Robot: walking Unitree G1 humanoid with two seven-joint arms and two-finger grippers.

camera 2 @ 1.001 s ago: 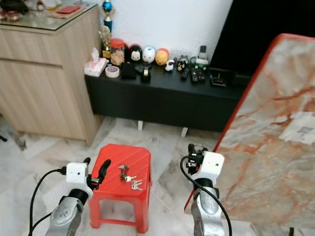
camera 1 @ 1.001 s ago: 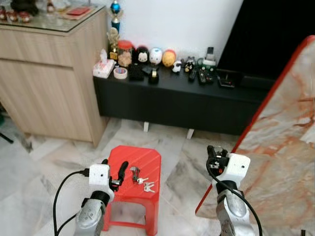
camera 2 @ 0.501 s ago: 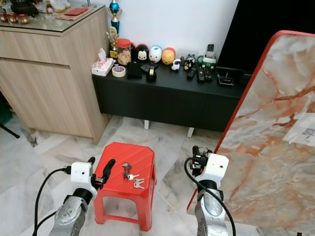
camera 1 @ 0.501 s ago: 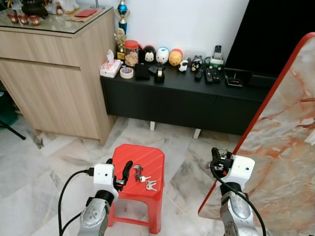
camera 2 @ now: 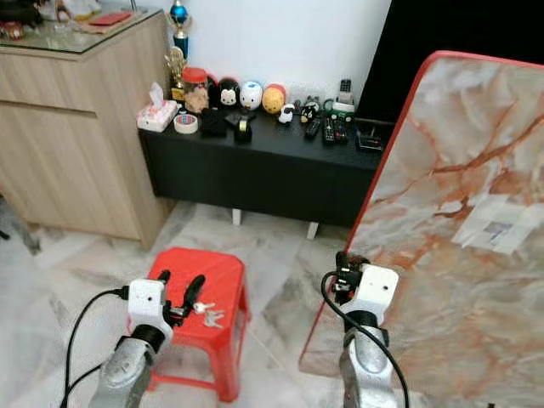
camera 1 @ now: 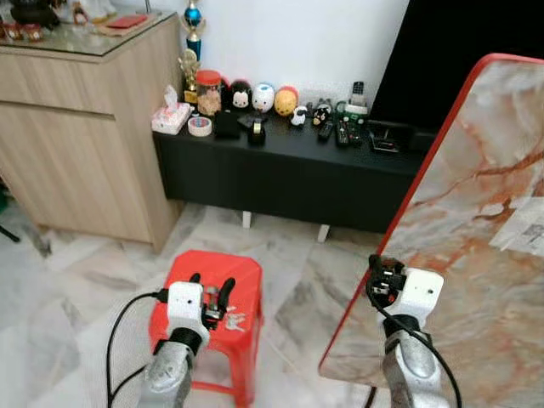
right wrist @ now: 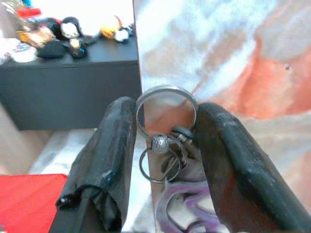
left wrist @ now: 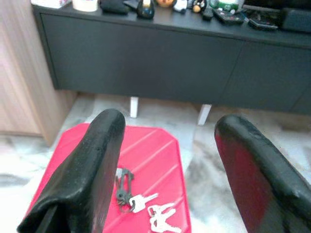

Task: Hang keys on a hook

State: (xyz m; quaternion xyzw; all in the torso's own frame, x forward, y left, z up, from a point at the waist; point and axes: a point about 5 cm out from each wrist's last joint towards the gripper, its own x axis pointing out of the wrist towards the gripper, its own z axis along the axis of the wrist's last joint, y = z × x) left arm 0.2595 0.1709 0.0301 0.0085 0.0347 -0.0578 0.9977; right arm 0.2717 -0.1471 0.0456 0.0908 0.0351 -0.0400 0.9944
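- Red plastic stool (camera 1: 208,280) stands on the pale marble floor (camera 1: 93,272), in front of the long black low cabinet (camera 1: 289,170).
- A bunch of silver keys on a dark ring (left wrist: 131,199) lies on the stool's top, towards the side facing the robot. A second small cluster of pale keys (left wrist: 163,218) lies just beside it.
- Left gripper (camera 1: 212,293) hangs above the near edge of the stool. Fingers spread wide, nothing between them; the keys on the stool show through the gap in the left wrist view.
- Right gripper (right wrist: 163,145) is raised to the right of the stool, close to the red edge of the large marble-patterned board (camera 1: 476,229) that leans there.
- Right fingers (right wrist: 112,150) pinch a large silver ring (right wrist: 165,104) with smaller rings and a purple piece (right wrist: 180,208) hanging from it.
- Cabinet top carries a row of small round figurines (camera 1: 263,98), a roll of tape (camera 1: 200,126), a tissue box (camera 1: 170,115) and remote controls (camera 1: 336,127).
- Light wooden sideboard (camera 1: 76,136) stands to the left of the cabinet, glass top, a small blue trophy (camera 1: 194,17) behind its corner.
- Small hook made out on a white patch of tape on the marble-patterned board.
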